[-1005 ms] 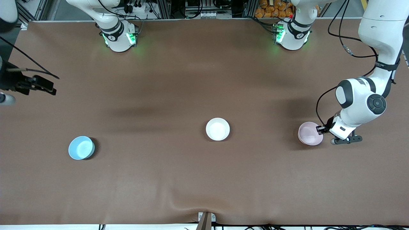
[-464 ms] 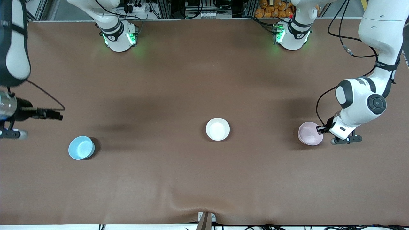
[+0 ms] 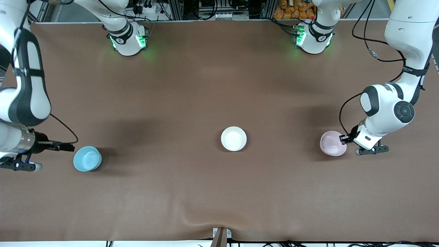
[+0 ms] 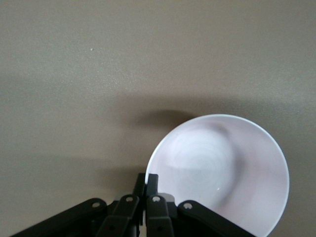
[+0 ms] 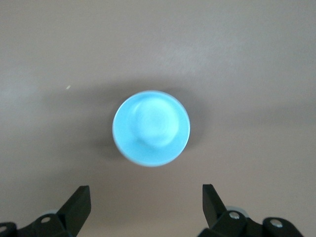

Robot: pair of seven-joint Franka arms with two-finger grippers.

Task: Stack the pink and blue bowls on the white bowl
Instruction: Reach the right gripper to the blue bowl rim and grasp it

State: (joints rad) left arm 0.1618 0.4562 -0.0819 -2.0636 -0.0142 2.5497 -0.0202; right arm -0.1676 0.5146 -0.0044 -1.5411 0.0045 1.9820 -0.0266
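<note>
Your left gripper (image 4: 146,183) is pinched together on the rim of the pink bowl (image 3: 332,143), which sits on the table (image 3: 205,85) toward the left arm's end. Lift it straight up before carrying it over the white bowl (image 3: 233,138) at the middle, and keep it level so it nests. Your right gripper (image 5: 143,197) hangs with fingers apart just beside the blue bowl (image 3: 87,158), at the right arm's end; bring one finger over its rim before descending.

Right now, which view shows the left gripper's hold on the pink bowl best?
Left wrist view: the left gripper pinches the pink bowl at its rim. The front view shows them small; the right wrist view shows neither.
</note>
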